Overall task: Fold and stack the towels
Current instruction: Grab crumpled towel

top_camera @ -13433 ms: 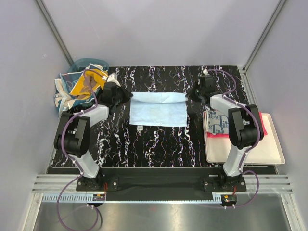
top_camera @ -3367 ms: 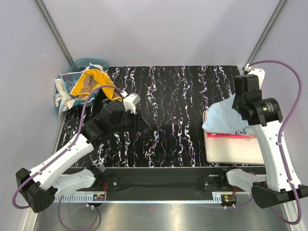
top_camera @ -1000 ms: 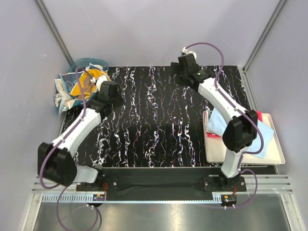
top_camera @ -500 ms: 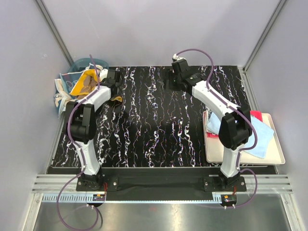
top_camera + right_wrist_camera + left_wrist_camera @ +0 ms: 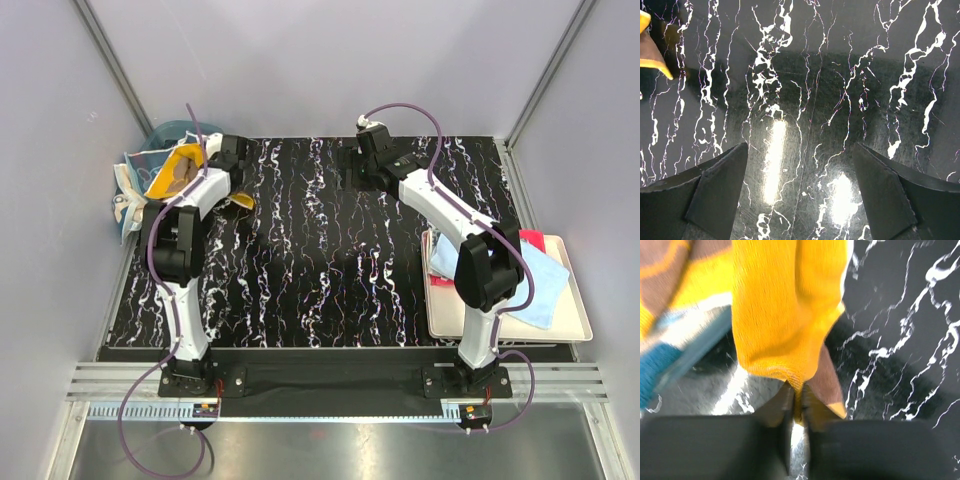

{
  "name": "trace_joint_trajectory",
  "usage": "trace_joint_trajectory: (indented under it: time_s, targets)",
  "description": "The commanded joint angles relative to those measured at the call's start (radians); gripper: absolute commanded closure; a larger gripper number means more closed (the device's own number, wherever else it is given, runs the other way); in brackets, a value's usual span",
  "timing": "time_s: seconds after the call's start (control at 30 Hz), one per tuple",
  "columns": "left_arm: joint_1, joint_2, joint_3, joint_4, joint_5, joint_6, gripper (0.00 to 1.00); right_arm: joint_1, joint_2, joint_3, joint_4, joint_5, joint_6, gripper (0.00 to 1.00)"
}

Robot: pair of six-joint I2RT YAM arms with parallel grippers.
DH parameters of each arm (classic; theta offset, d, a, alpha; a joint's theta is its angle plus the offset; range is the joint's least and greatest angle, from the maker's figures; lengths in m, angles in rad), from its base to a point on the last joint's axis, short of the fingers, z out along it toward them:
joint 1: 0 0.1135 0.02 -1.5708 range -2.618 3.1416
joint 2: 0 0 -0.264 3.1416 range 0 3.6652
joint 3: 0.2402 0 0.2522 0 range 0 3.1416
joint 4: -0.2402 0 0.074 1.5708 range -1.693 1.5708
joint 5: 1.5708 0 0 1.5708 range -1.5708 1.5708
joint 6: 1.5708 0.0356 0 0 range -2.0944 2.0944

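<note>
Pinching now: on the left wrist view the left claw [image 5: 796, 392] is nearly closed, its fingers [image 5: 730, 440] squeezing the bottom hem of the orange towel [image 5: 785, 305], right where a brown patch shows. The cloth hangs in thick folds above the claw and fills the upper left. A blurred teal-and-white strip sits at the left edge; can't tell what it is. Black marbled tabletop [image 5: 900, 340] runs down the right.

Over to the right wrist: the right claw [image 5: 797, 150] is spread wide with nothing between its fingers, just glare-streaked tabletop below. An orange-and-brown corner of that towel pokes in at the top left, well apart from this claw.

Up top: the orange towel spills out of the teal basket [image 5: 160, 135] at the far left, one corner lying on the tabletop just beside it, and the left arm is stretched out to it. The right arm reaches to the far middle of the tabletop. On the tray [image 5: 565, 325] at the right lies a blue towel [image 5: 540, 290], with a red towel [image 5: 531, 238] peeking out at the far edge.
</note>
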Motion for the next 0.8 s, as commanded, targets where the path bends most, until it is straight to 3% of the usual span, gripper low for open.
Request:
trace_joint_trajectory:
  time_s: [0.0,0.3,0.57,0.77]
  targets:
    - [0.017,-0.068,0.050,0.034,-0.029,0.039,0.97,0.006,-0.061,0.000,0.036,0.006,-0.018,0.09]
    - [0.018,-0.205,0.134,0.049,0.016,0.102,1.00,0.006,-0.058,0.028,0.030,0.013,-0.016,0.09]
    - [0.017,-0.214,0.466,-0.027,0.063,0.116,1.00,0.006,-0.035,0.077,0.008,0.014,-0.013,0.09]
    - [0.014,-0.209,0.577,0.040,0.123,0.124,1.00,0.006,-0.028,0.089,0.010,0.017,-0.018,0.09]
